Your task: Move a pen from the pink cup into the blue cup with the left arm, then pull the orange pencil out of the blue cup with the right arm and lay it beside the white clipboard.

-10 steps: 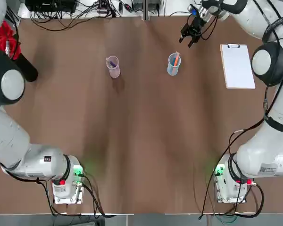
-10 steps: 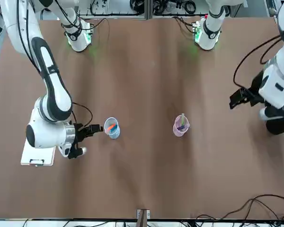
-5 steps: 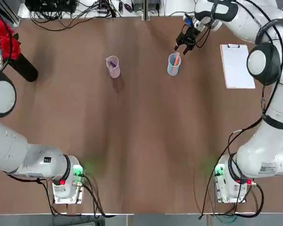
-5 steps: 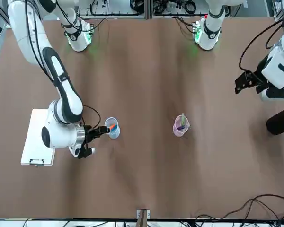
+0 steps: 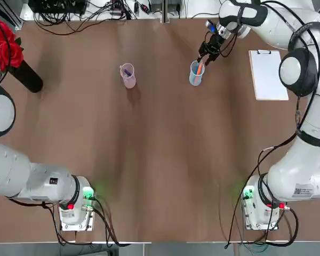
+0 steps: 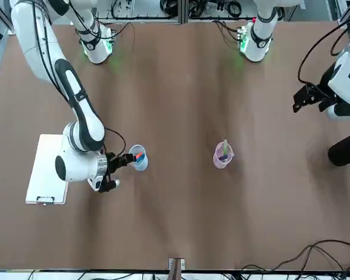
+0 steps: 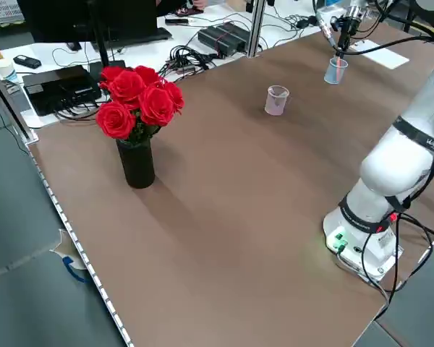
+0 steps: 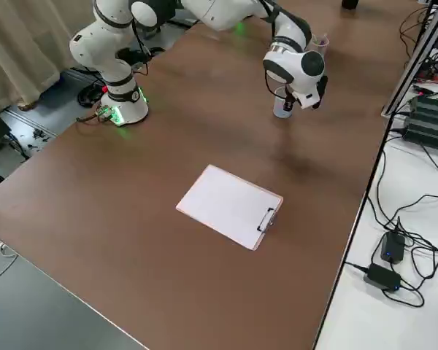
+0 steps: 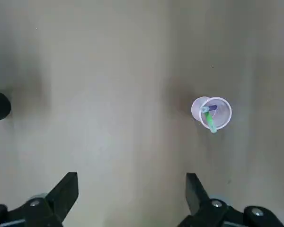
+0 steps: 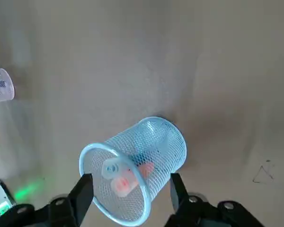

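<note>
The brown table [image 5: 160, 160] fills the room's middle, both arms mounted at its near edge. The right arm reaches far across it, and the white clipboard [image 5: 268, 74] lies flat to that arm's outer side, clip toward the far edge, well apart from the cups. At the left far corner stands a black vase of red roses [image 7: 136, 119].

The left gripper [image 6: 309, 99] hangs high above the table near the vase, its fingers spread wide with nothing between them; in its wrist view the pink cup [image 9: 211, 112] sits far below.

The right gripper [image 5: 207, 52] is right over the blue cup [image 5: 196, 73], at the cup's far side. In the wrist view its two fingers [image 10: 83, 191] stand either side of the cup's rim, partly open, and I cannot tell whether they have hold of anything yet.

The blue cup stands upright, between the pink cup [image 5: 128, 75] and the clipboard. The orange pencil [image 5: 199, 68] leans inside it, its tip poking above the rim, with a pale blue pen [image 10: 111, 169] just beside it. The pink cup holds a purple pen [image 5: 126, 71] and a green one [image 9: 209, 121].
</note>
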